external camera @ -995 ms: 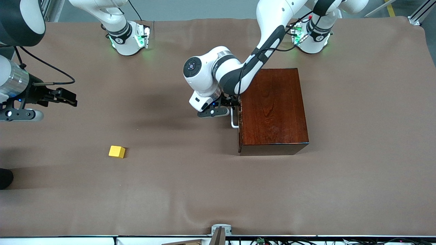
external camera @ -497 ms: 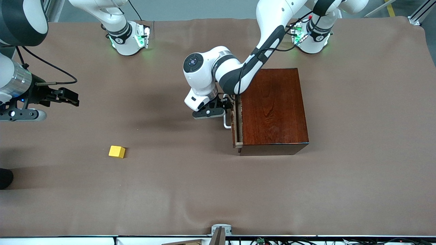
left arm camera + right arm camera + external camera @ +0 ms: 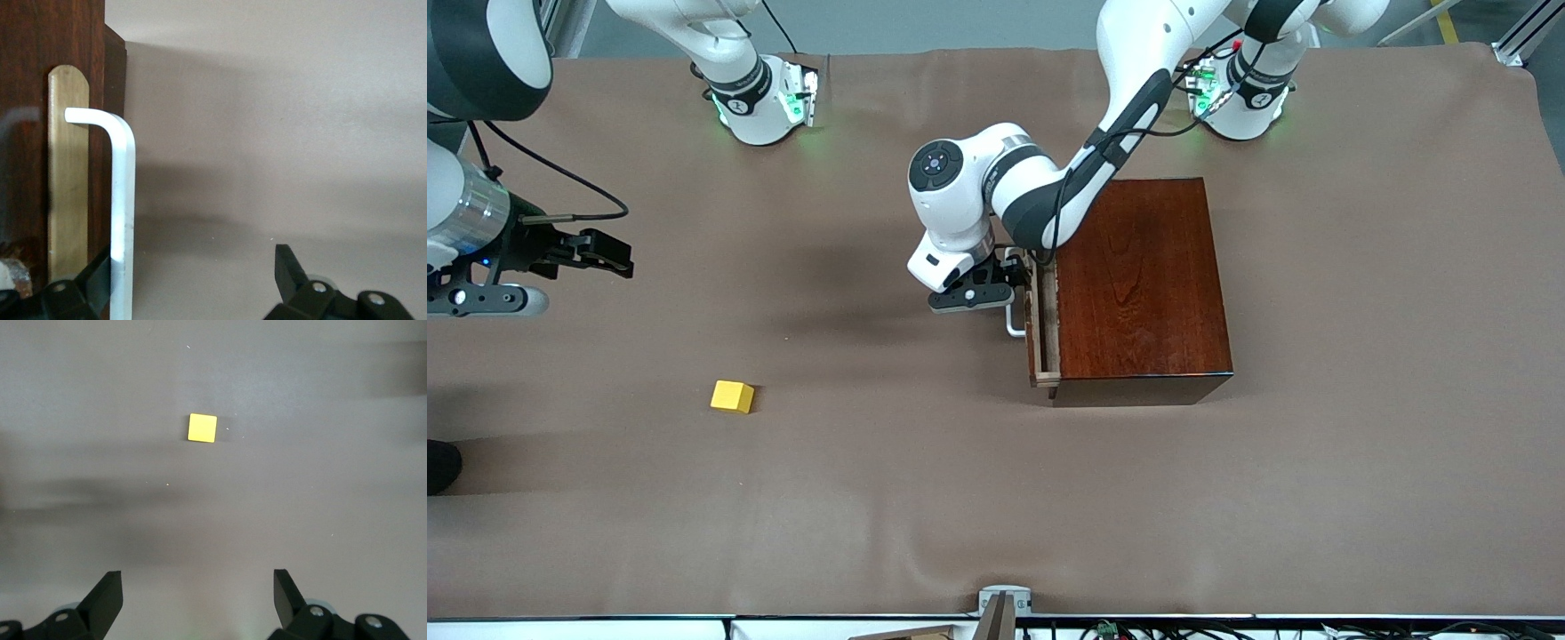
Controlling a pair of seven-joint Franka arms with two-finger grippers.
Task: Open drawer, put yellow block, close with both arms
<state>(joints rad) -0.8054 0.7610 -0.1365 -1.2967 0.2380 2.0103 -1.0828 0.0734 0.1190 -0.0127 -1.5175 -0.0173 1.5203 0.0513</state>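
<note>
Front view
- Desk (image 3: 960, 498): covered in brown cloth, with both arm bases along its farther edge.
- Wooden box (image 3: 1138, 284): dark reddish-brown and glossy, standing toward the left arm's end of the desk.
- Drawer (image 3: 1042, 338): pulled out a small way, so a narrow strip of pale wood shows between its front and the box.
- Handle (image 3: 1014, 322): a white bar on the drawer front, facing the right arm's end of the desk.
- Left pincer (image 3: 1005, 283): low in front of the drawer, at the handle, with the arm bent over the box's corner.
- Yellow block (image 3: 732, 396): lies on the desk toward the right arm's end, well apart from the box and nearer to the front camera than the handle.
- Right pincer (image 3: 609, 253): over bare desk at the right arm's end, holding nothing; this arm waits.

Left wrist view
- Left pincer (image 3: 193, 280): fingers apart.
- Fingers (image 3: 288, 270): one stands clear over the desk (image 3: 280, 100); the other sits right at the handle.
- Handle (image 3: 121, 213): lies between the two fingers, close against one and not clamped.
- Pale wooden plate (image 3: 67, 173): fixed to the dark drawer front (image 3: 27, 133), where the handle's bent end meets it.

Right wrist view
- Right pincer (image 3: 198, 597): fingers wide apart with nothing between them.
- Yellow block (image 3: 202, 428): flat on the desk (image 3: 333, 487), well apart from both fingers.
</note>
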